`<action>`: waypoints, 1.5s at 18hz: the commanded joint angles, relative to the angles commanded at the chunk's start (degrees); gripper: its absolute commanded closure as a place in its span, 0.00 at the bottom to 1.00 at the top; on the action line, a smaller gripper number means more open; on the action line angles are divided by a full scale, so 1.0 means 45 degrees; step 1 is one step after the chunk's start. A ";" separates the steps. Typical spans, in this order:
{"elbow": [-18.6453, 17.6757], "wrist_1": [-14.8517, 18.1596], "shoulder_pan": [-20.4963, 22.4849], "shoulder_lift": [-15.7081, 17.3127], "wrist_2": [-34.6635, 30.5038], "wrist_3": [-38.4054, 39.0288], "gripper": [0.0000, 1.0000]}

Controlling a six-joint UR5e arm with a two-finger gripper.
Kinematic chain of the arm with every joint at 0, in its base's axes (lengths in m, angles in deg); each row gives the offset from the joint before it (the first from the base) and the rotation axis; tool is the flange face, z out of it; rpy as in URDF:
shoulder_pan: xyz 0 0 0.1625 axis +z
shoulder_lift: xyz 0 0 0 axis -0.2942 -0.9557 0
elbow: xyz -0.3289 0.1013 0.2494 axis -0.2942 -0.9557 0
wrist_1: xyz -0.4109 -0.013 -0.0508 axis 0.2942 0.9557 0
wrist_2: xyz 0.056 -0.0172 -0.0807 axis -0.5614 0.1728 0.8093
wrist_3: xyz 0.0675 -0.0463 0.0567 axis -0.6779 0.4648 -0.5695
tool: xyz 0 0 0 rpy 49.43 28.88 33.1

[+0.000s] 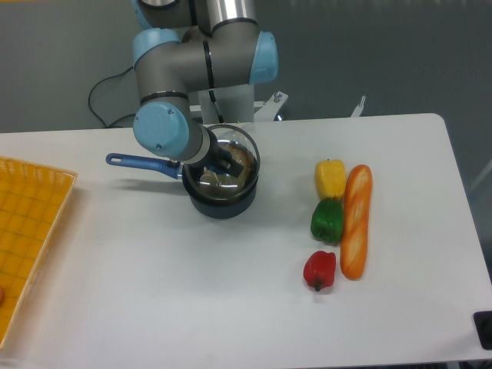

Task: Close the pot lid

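Note:
The pot point(223, 204) is a small dark grey saucepan left of the table's middle, with its blue handle point(141, 162) pointing left. The pot lid point(244, 151), a clear glass disc with a metal rim, sits tilted over the pot's mouth, its far edge higher than the near edge. My gripper point(225, 162) reaches in from the left over the pot and is shut on the lid at its centre. The dark fingers hide the blue knob.
A yellow pepper point(330, 177), a green pepper point(327, 220), a red pepper point(320, 270) and a bread loaf point(357, 221) lie to the right of the pot. An orange tray point(34, 223) lies at the left edge. The arm's base stands behind the pot.

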 joint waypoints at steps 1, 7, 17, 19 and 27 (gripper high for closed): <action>0.0156 0.0000 0.0098 0.0039 0.0155 0.0000 0.00; 0.1191 -0.0136 0.1132 0.0469 0.1834 -0.0213 0.00; 0.1622 -0.1211 0.3162 0.0625 0.2344 -0.4110 0.00; 0.1623 -0.1211 0.3670 0.0704 0.2500 -0.5599 0.00; 0.1642 -0.1211 0.6034 0.0684 0.2950 -1.0562 0.00</action>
